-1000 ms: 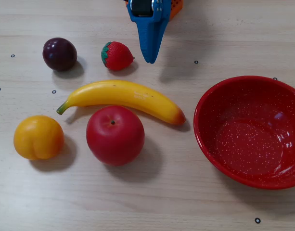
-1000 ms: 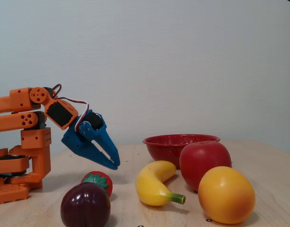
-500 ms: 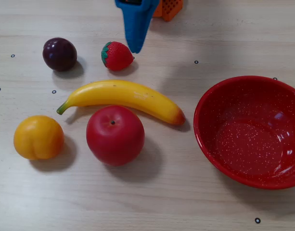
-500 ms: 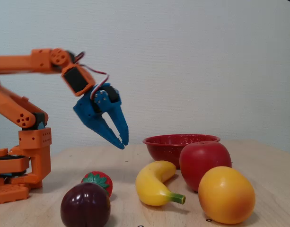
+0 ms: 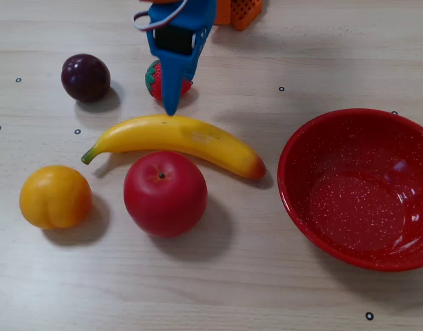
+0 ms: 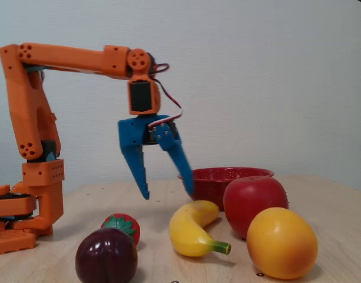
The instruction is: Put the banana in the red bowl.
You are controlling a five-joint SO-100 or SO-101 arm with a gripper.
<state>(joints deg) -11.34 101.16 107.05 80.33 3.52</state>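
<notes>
Now that my claw [image 6: 166,194] has swung out, tipped downward and spread wide above the banana [image 5: 176,141], I judge the grasp comes next, with the red bowl [image 5: 356,124] waiting empty.

Banana [image 6: 193,229] on table, blue jaws spread above it, red bowl [image 6: 212,181] apparently empty

From above, my claw [image 5: 171,103] covers most of the strawberry [image 5: 153,77], and the top edge cuts off the arm [image 5: 228,9]. The red bowl [image 5: 294,141] runs off the right edge. In the side view the apple [image 6: 255,200] hides part of the bowl, and the bottom edge clips the plum [image 6: 106,257].
</notes>
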